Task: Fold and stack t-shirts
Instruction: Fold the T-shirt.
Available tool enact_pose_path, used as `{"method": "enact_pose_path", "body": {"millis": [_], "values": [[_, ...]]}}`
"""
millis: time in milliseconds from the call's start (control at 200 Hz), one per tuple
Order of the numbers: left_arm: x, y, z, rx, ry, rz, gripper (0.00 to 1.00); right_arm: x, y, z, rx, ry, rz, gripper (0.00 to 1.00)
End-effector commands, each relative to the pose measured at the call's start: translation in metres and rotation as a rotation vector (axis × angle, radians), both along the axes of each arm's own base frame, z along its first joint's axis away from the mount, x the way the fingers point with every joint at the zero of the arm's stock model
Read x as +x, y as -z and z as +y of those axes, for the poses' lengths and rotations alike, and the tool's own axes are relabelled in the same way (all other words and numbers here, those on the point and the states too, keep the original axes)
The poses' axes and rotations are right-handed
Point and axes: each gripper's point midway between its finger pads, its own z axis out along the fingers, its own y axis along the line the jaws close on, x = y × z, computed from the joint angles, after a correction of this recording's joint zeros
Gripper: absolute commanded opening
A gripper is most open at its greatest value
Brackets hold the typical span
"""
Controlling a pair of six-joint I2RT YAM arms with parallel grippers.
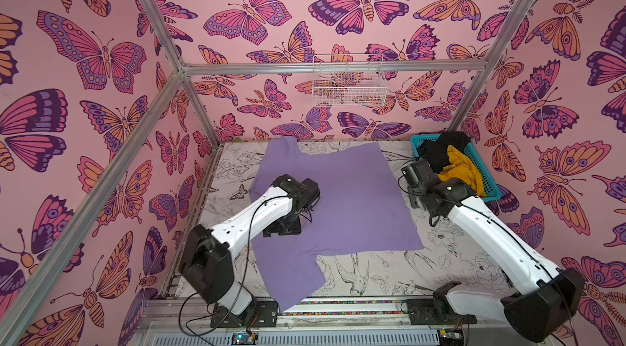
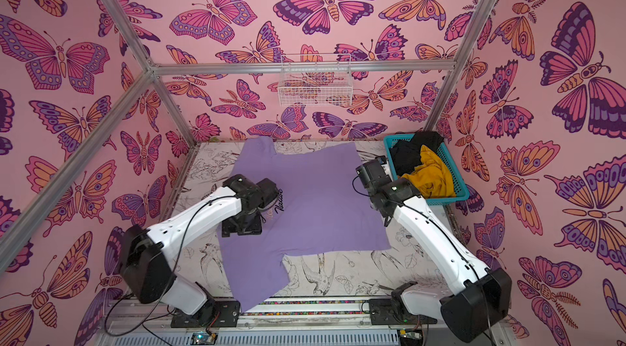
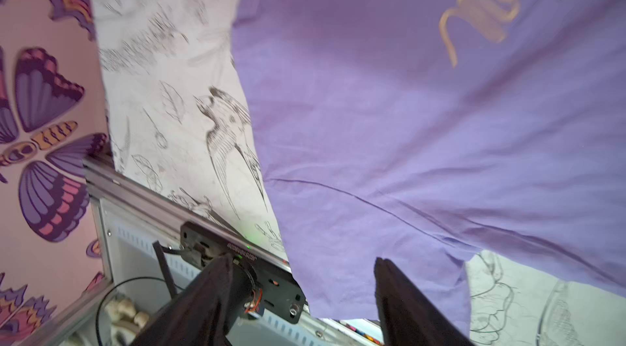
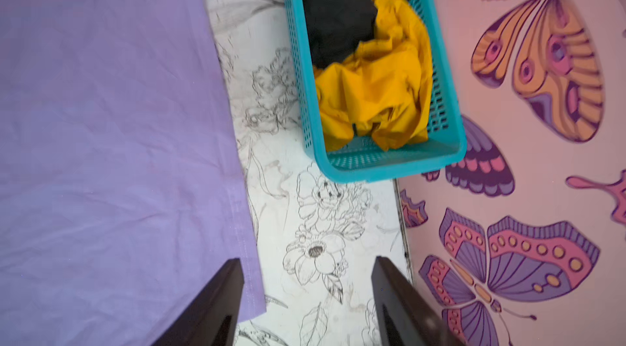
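Floral tabletop [image 1: 372, 276] bears flat, lightly creased lavender t-shirt [image 1: 355, 198]

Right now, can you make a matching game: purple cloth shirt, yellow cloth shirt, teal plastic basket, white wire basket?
1 lavender-purple cloth t-shirt
2 mustard-yellow cloth shirt
3 teal plastic lattice basket
4 white wire basket

A hanging against the wall
B crumpled inside a basket
C spread on the table
D at the table's far right corner

Pairs: 1-C, 2-B, 3-D, 4-A
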Motion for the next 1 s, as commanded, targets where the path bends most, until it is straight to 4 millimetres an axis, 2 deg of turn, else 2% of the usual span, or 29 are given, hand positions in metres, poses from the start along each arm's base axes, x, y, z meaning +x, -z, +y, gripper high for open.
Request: {"method": "enact_pose_path", "body": {"millis": [0, 65, 175, 296, 396, 461, 606, 781, 997], "values": [[-0.023, 0.023, -0.026, -0.148, 0.015, 0.18, 0.69, -0.012, 0.011, 0.003, 0.145, 0.003, 0.091, 0.7], [-0.027, 0.031, -0.027, -0.131, 0.023, 0.232, 0.67, -0.011, 0.014, 0.001, 0.203, 0.023, 0.112, 0.7], [-0.039, 0.039, -0.029, -0.154, -0.003, 0.287, 0.68, -0.001, 0.014, 0.004, 0.278, 0.03, 0.133, 0.7], [-0.077, 0.054, -0.043, -0.313, -0.124, 0.363, 0.69, 0.02, 0.01, 0.008, 0.29, 0.041, 0.136, 0.7], [-0.109, 0.063, -0.035, -0.349, -0.241, 0.385, 0.68, 0.035, 0.007, 0.014, 0.306, 0.039, 0.137, 0.7], [-0.119, 0.065, -0.026, -0.339, -0.289, 0.364, 0.67, 0.04, 0.005, 0.018, 0.318, 0.029, 0.149, 0.7], [-0.129, 0.069, -0.017, -0.331, -0.327, 0.352, 0.68, 0.042, 0.007, 0.024, 0.338, 0.022, 0.17, 0.7], [-0.138, 0.088, -0.019, -0.363, -0.355, 0.364, 0.67, 0.036, 0.002, 0.024, 0.355, 0.02, 0.163, 0.71], [-0.144, 0.113, -0.006, -0.293, -0.352, 0.382, 0.6, 0.027, -0.013, 0.021, 0.364, 0.009, 0.123, 0.71]]}}
